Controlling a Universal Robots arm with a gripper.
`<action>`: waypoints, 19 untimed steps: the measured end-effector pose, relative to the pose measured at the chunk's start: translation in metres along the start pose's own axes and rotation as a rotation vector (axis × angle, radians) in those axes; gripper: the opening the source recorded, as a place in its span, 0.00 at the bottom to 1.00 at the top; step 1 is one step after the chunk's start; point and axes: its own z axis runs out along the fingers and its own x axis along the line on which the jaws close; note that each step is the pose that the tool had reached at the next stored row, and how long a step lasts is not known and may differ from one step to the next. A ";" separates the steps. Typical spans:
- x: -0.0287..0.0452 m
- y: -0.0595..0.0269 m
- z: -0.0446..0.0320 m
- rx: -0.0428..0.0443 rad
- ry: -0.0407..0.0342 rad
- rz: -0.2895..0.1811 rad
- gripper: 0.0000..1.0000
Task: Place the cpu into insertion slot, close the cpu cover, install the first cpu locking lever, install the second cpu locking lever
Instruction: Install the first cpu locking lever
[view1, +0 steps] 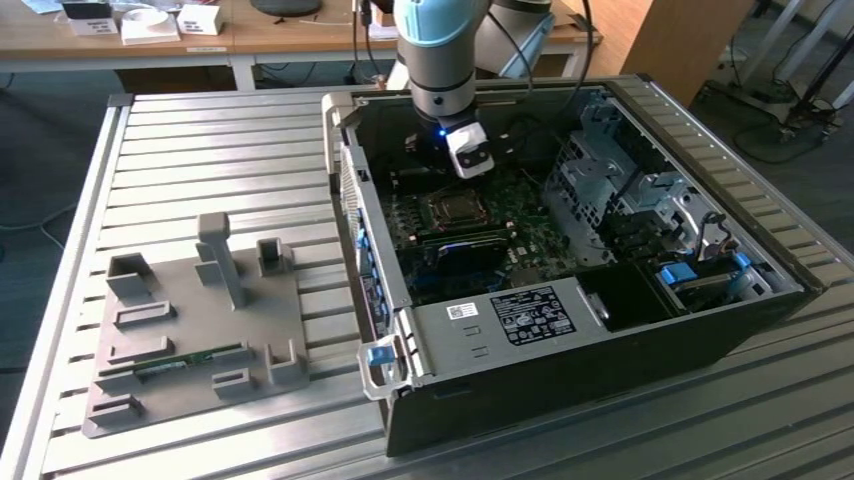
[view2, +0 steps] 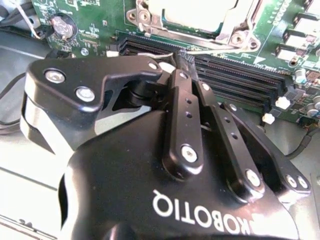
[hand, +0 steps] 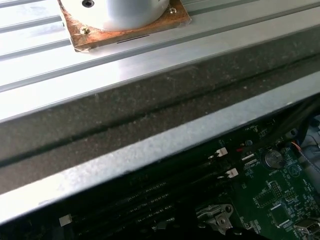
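Note:
An open computer case (view1: 561, 330) lies on the slatted table, and my arm reaches down into it. The gripper (view1: 467, 165) hangs just above the motherboard (view1: 467, 250), a little behind the socket (view1: 454, 210). In the second wrist view the cpu (view2: 192, 10) sits in the socket with its silver-grey top showing. The silvery cpu cover (view2: 235, 25) lies flat around it. My gripper (view2: 181, 56) is shut, its tips over the memory slots (view2: 235, 75) beside the socket. A thin metal locking lever (view2: 152, 54) runs right by the tips; whether they touch it is hidden.
A grey fixture plate (view1: 200, 330) with upright holders lies on the table at the exterior view's left. Inside the case, a metal drive cage (view1: 627, 190) and a labelled cover (view1: 521, 315) hem in the board. The case wall (hand: 150, 150) and the arm's base plate (hand: 125, 20) are close by.

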 end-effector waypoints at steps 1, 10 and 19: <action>-0.0005 0.0002 0.0002 -0.0001 0.0001 0.000 0.11; -0.0015 0.0026 0.0014 0.0001 0.0000 0.000 0.11; -0.0007 0.0023 0.0055 0.0000 0.0000 0.000 0.11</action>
